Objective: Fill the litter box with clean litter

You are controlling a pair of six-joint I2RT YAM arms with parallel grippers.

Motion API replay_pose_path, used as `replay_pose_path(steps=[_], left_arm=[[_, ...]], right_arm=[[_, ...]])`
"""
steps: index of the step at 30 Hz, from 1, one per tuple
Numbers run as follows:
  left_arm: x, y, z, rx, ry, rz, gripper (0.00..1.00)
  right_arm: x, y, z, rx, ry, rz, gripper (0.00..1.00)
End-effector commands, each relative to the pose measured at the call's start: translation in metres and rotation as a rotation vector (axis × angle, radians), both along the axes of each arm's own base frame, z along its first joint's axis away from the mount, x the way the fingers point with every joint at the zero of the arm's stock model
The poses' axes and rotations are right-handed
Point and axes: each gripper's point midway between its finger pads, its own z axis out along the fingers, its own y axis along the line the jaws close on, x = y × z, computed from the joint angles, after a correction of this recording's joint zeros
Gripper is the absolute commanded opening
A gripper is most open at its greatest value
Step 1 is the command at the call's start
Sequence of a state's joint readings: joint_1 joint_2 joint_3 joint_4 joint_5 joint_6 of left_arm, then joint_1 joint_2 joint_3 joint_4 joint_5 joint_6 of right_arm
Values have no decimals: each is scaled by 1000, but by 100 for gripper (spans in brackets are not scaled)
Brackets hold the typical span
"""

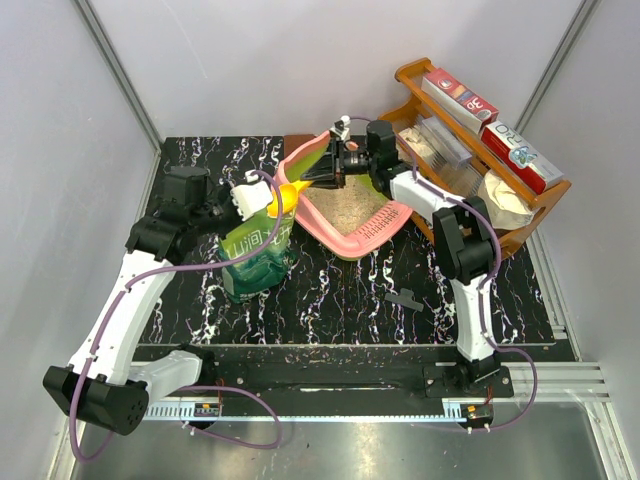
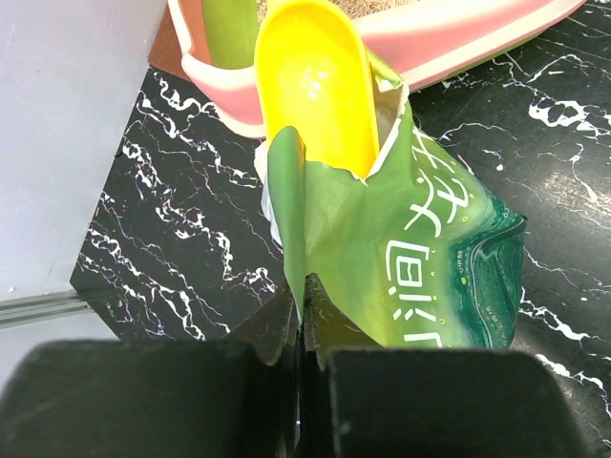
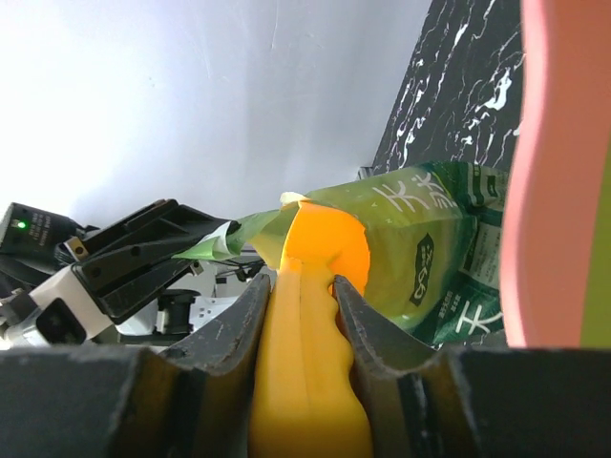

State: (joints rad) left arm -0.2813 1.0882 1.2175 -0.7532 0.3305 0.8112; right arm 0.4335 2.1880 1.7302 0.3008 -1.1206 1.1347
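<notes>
Left claw (image 2: 301,334) pinched shut on green bag (image 2: 430,239) edge. Right claw (image 3: 301,286) clamped on yellow scoop (image 3: 320,239) handle, bowl in bag mouth.

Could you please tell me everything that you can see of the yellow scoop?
The scoop is glossy yellow-orange plastic, with a deep rounded bowl and a handle. The right gripper has its jaws shut on the handle. The scoop is tilted, its front end dipped into the torn mouth of the green bag, whose edge touches it, beside the litter box's pink rim. What shows of the bowl looks empty.
</notes>
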Motion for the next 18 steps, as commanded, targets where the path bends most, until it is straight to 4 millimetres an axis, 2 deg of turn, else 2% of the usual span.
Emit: replay_pose_path(steps=[1,4,9,14,18], left_arm=[[13,1,44,-19,-169,19,2],[15,3,46,-19,-175,31,3],[16,4,48,-22,-179,39,2],[16,6,50,-11,-191,41,2],[17,6,49,-11,-192,43,2]], right_arm=[[9,-27,34,40,-15,-43,0],[9,-33,40,45,-32,-51,0],[12,-38,35,41,-18,-62,0],[15,-47,44,47,-46,-79,0],[18,-58,42,42,-39,-101,0]])
